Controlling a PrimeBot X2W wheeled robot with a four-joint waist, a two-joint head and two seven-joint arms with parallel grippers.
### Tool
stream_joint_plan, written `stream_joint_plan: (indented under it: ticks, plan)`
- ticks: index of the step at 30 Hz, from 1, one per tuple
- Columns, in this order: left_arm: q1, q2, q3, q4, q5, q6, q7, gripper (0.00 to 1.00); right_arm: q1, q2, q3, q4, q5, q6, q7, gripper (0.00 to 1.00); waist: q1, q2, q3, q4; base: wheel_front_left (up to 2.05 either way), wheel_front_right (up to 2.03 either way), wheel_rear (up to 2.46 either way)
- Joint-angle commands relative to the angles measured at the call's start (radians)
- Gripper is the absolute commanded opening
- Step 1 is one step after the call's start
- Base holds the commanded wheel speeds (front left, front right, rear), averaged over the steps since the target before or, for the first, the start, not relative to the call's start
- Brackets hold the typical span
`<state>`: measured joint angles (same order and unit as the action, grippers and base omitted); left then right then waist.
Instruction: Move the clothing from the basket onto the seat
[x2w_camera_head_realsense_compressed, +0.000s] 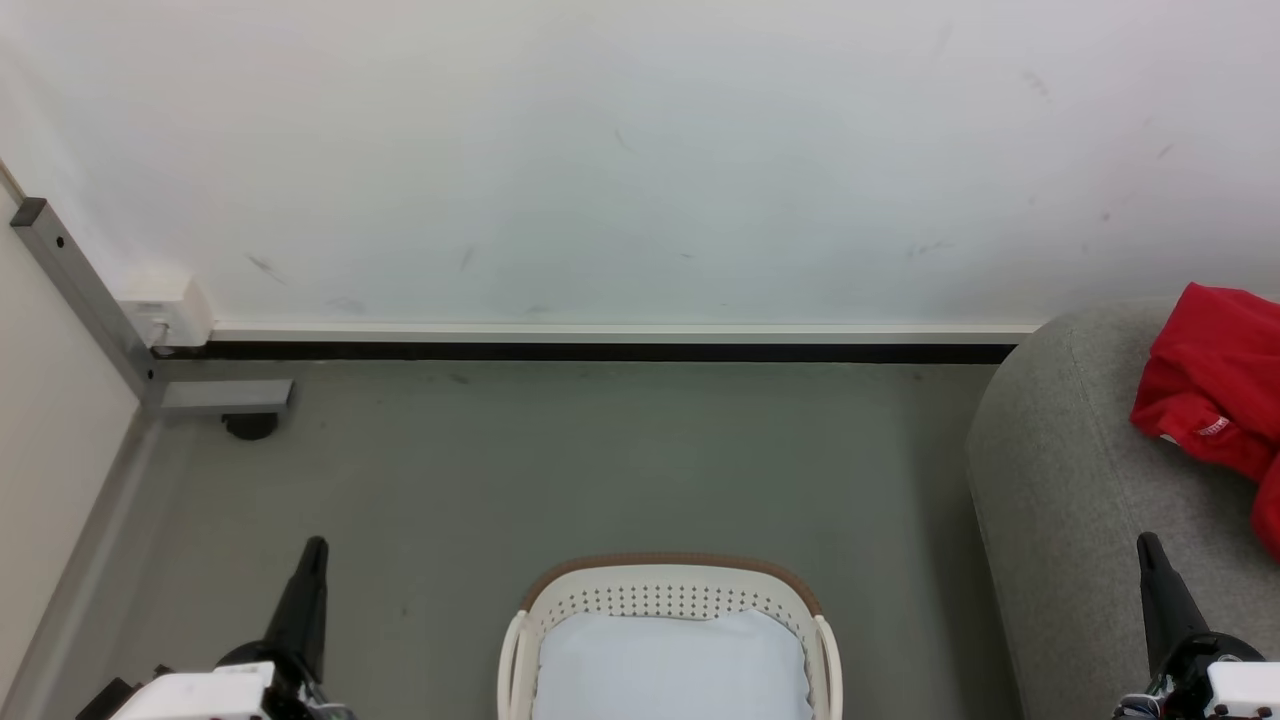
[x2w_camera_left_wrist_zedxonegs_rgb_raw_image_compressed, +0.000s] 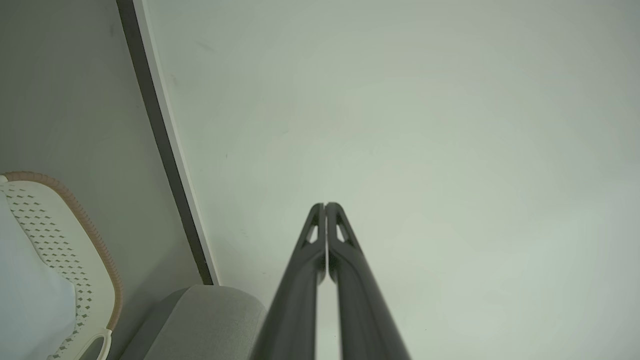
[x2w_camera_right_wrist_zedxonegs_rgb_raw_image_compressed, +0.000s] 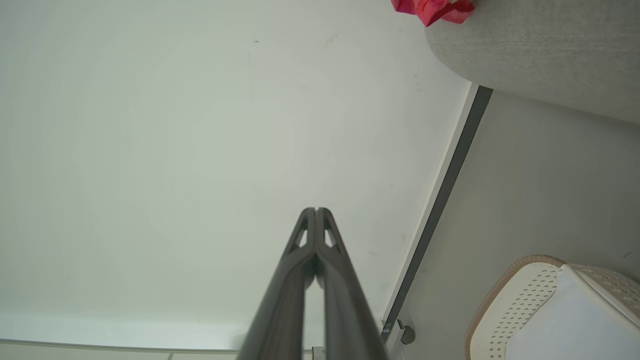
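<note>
The red clothing (x2w_camera_head_realsense_compressed: 1215, 400) lies bunched on the light-grey seat (x2w_camera_head_realsense_compressed: 1060, 480) at the right edge of the head view; a corner of the clothing (x2w_camera_right_wrist_zedxonegs_rgb_raw_image_compressed: 432, 7) shows on the seat (x2w_camera_right_wrist_zedxonegs_rgb_raw_image_compressed: 540, 45) in the right wrist view. The white basket (x2w_camera_head_realsense_compressed: 670, 595) with its brown rim stands on the floor at bottom centre, showing its pale blue-white liner and no red cloth inside. My left gripper (x2w_camera_head_realsense_compressed: 314, 548) is shut and empty at lower left, left of the basket. My right gripper (x2w_camera_head_realsense_compressed: 1148, 542) is shut and empty at lower right, in front of the seat.
A white wall with a dark baseboard (x2w_camera_head_realsense_compressed: 600, 350) runs behind the grey floor. A grey metal frame leg with a black foot (x2w_camera_head_realsense_compressed: 250, 425) stands at the left corner. The basket (x2w_camera_left_wrist_zedxonegs_rgb_raw_image_compressed: 75, 260) and a seat corner (x2w_camera_left_wrist_zedxonegs_rgb_raw_image_compressed: 200, 320) appear in the left wrist view.
</note>
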<state>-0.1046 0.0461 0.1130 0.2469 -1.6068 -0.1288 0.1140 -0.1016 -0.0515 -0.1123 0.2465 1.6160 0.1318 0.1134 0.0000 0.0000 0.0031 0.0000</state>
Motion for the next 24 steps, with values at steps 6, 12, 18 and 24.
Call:
stream_joint_plan:
  ticks: [6, 12, 18, 24]
  plan:
    - [-0.008, 0.008, 0.003, -0.003, -0.011, -0.004, 0.004, 0.0, -0.012, 0.0, -0.004, -0.004, -0.004, -0.002, 0.003, 0.0, 0.0, 0.0, 0.0, 0.0, 0.0, 0.0, 0.0]
    - [-0.008, 0.008, 0.003, -0.003, -0.011, -0.004, 0.004, 0.0, -0.012, 0.0, -0.005, -0.004, -0.005, -0.002, 0.003, 0.0, 0.0, 0.0, 0.0, 0.0, 0.0, 0.0, 0.0]
    - [-0.008, 0.008, 0.003, -0.003, -0.011, -0.003, 0.004, 0.0, -0.012, 0.001, -0.005, -0.004, -0.005, -0.002, 0.004, 0.0, 0.0, 0.0, 0.0, 0.0, 0.0, 0.0, 0.0]
    - [-0.008, 0.008, 0.003, -0.003, -0.011, -0.004, 0.004, 0.0, -0.012, 0.001, -0.005, -0.004, -0.005, -0.002, 0.004, 0.0, 0.0, 0.0, 0.0, 0.0, 0.0, 0.0, 0.0]
